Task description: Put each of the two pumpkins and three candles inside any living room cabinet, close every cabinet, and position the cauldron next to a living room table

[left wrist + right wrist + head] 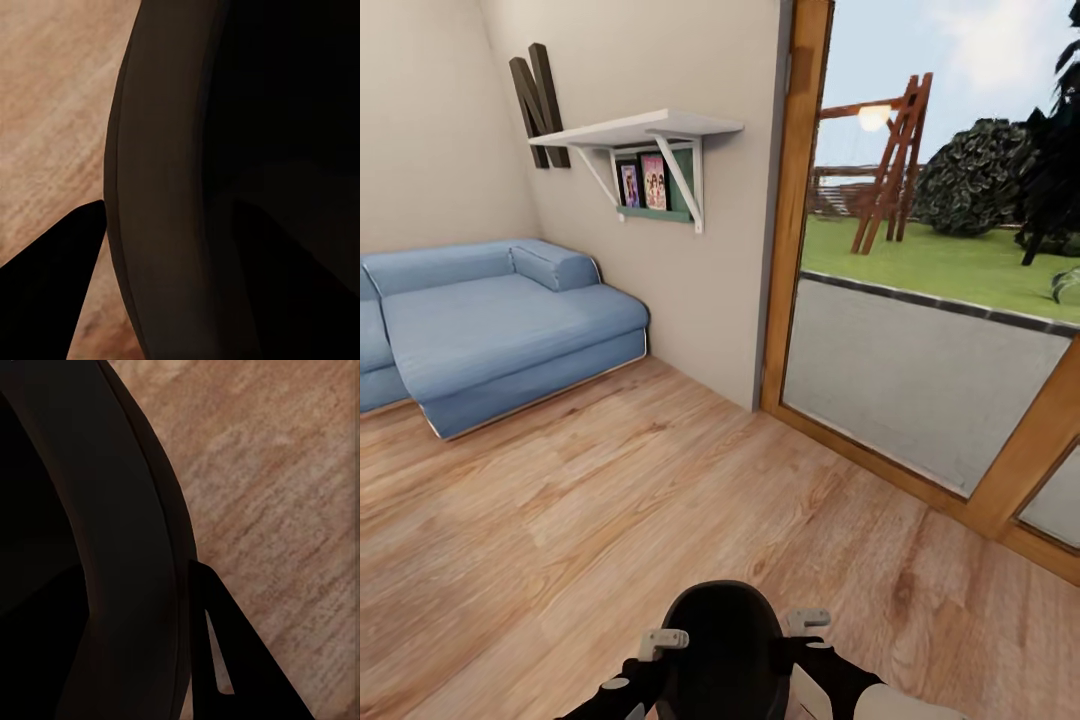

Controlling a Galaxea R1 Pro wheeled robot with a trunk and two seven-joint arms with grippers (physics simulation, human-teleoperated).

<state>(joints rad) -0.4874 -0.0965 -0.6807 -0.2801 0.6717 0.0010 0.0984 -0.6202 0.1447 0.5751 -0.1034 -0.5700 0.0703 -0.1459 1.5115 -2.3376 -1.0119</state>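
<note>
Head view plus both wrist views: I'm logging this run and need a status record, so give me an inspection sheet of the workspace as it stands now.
Surface: wood plank floor, bare in front of the robot.
Job's things: black cauldron held low between both arms, mouth facing up; its rim fills both wrist views.
Clutter: nothing seen.
Grippers: left gripper and right gripper sit at opposite sides of the cauldron's rim, each with a finger either side of the wall.
Cables: nothing seen.
Surroundings: blue sofa ahead left, wall shelf with framed pictures, glass door onto a garden at right.
</note>
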